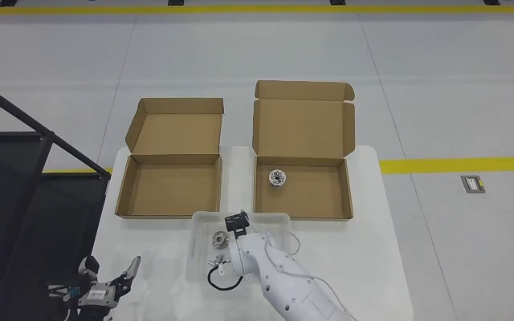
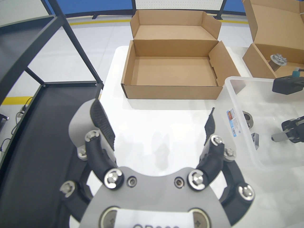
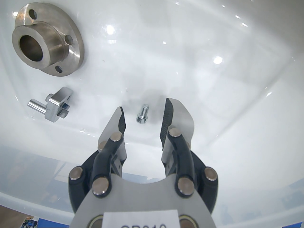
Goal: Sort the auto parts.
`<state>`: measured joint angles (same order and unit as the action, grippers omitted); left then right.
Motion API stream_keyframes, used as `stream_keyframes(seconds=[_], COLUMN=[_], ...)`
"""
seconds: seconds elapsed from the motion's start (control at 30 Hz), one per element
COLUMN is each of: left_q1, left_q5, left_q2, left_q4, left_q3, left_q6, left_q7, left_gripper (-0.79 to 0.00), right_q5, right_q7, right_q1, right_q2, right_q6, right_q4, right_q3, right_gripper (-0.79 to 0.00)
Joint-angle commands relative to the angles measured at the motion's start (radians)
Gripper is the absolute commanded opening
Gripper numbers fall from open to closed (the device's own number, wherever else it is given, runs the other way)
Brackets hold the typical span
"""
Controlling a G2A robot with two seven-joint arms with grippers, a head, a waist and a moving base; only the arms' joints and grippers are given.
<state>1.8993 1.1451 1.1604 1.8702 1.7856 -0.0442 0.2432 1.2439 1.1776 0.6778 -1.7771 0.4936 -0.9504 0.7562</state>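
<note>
A pale grey floor with yellow lines surrounds a white worktop, and a black metal rack stands at its left edge. Two open cardboard boxes sit side by side on the far half of the worktop with their lids folded back. The left box has a bare floor. The right box holds one round toothed metal part near its far left corner. Just in front of the boxes is a clear plastic bin.

The right arm goes down into this bin. The right claw is apart, its ribbed fingers on either side of a small silver flanged bolt that lies on the bin floor. There is a gap between the bolt and each finger. Two more parts lie on the bin floor away from the claw. One is a brownish metal flange with a wide bore and small holes in its rim. The other, near the flange, is a small silver block with a pin sticking out of it.

The left claw is wide apart and holds nothing. It is over the near left corner of the worktop, just beside the rack and well apart from the bin.
</note>
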Motion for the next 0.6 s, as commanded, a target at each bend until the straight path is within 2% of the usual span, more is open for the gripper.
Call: stream_keyframes(seconds=[0.0, 0.33, 0.57], left_q1=[0.000, 0.000, 0.000], left_q5=[0.000, 0.000, 0.000], left_q2=[0.000, 0.000, 0.000], left_q4=[0.000, 0.000, 0.000], left_q3=[0.000, 0.000, 0.000], left_q6=[0.000, 0.000, 0.000], left_q7=[0.000, 0.000, 0.000], left_gripper=[0.000, 0.000, 0.000], right_q5=[0.004, 0.022, 0.027], right_q7=[0.000, 0.007, 0.010], right_q1=[-0.003, -0.011, -0.011], right_q2=[-0.004, -0.019, -0.025], right_q6=[0.004, 0.016, 0.004], right_q4=[0.007, 0.022, 0.033], right_q3=[-0.002, 0.005, 0.017], right_gripper=[-0.480, -0.483, -0.523])
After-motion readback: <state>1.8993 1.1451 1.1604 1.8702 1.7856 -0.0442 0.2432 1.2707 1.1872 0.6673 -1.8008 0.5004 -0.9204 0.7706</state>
